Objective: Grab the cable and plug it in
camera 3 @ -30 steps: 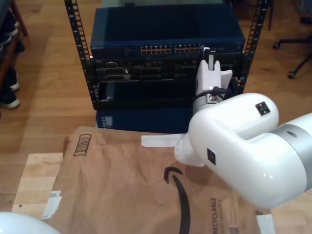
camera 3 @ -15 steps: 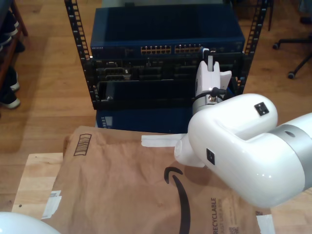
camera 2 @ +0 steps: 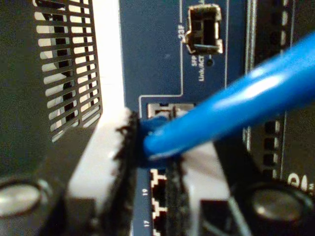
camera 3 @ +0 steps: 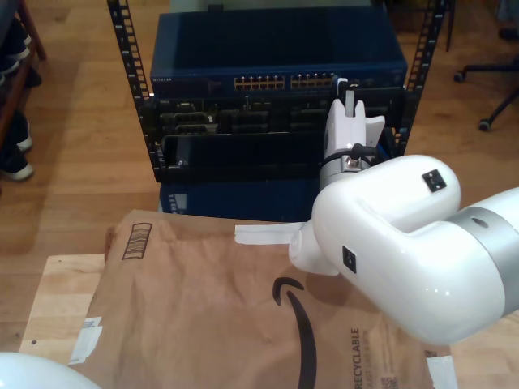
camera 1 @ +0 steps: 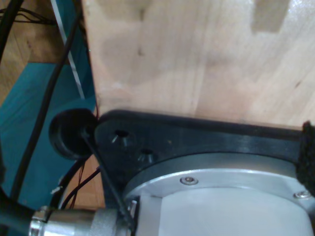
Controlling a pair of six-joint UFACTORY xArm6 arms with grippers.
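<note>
The blue cable (camera 2: 236,103) runs slantwise across the second wrist view. Its end sits between the black pads (camera 2: 125,162) of my second gripper (camera 2: 150,142), which is shut on it. The cable's tip (camera 2: 160,118) is at the mouth of a port on the blue network switch (camera 3: 276,49); the plug itself is hidden by the fingers and cable. In the exterior view my second gripper (camera 3: 347,87) is held against the right end of the switch's port row (camera 3: 284,81). In the first wrist view a dark textured pad (camera 1: 308,155) shows at the frame's edge; my first gripper's jaws are hidden.
The switch sits in a black rack (camera 3: 130,81) on the wood floor. A brown paper mailer (camera 3: 203,308) covers the wooden table (camera 3: 57,300). An arm's white dome (camera 3: 32,374) is at the exterior view's lower left. The first wrist view looks at a black arm base (camera 1: 197,142) and table edge.
</note>
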